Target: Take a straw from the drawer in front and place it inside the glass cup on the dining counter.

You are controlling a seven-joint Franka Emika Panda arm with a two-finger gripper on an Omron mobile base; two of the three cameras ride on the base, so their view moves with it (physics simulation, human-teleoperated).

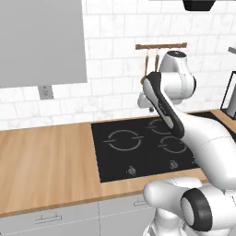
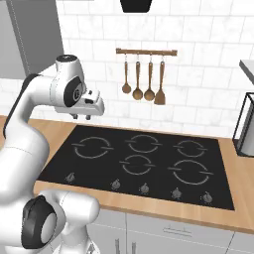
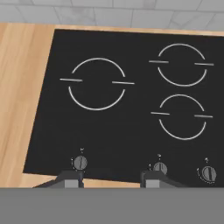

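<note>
The gripper [image 3: 111,180], spread wide with nothing held, is poised over the cooktop [image 3: 131,105]. A drawer [image 2: 173,230] is seen lower right, closed; its handle could be missed.

No words, brands or numbers can be read anywhere. The only signs are on the cooktop [image 3: 131,105]: thin white ring outlines marking the burners, and tiny pale marks above the knobs [image 3: 80,163] along its front edge, too small to make out. The outlet plate [image 1: 45,91] on the wall tiles bears no legible marking.
</note>
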